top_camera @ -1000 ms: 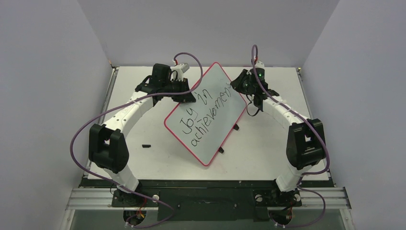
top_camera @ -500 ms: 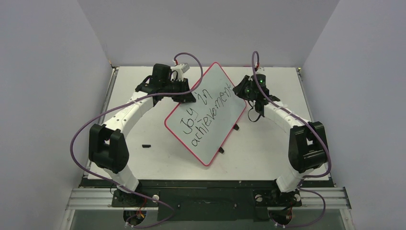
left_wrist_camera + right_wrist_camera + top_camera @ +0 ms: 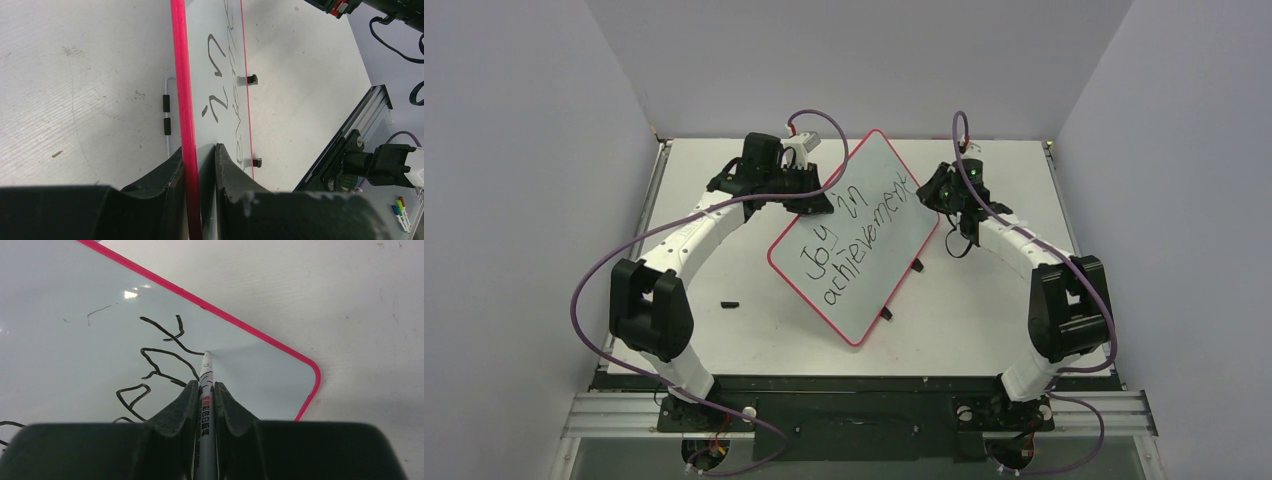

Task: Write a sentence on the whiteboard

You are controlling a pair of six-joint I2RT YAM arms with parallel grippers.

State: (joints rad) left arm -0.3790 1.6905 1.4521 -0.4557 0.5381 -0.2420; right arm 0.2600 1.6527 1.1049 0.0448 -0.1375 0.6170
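The whiteboard is pale grey-white with a thin red rim and rounded corners. It stands tilted on the counter, its rim pinched in the left hand, fingers narrow. The sentence — "Joy in achievement" — runs in two black lines. The right hand grips a marker, its tip just ahead at the last stroke.

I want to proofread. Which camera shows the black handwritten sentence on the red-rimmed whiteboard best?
Top external: the black handwritten sentence shows whole, both lines readable. The left wrist view catches a few letters at a steep slant; the right wrist view only the last strokes.
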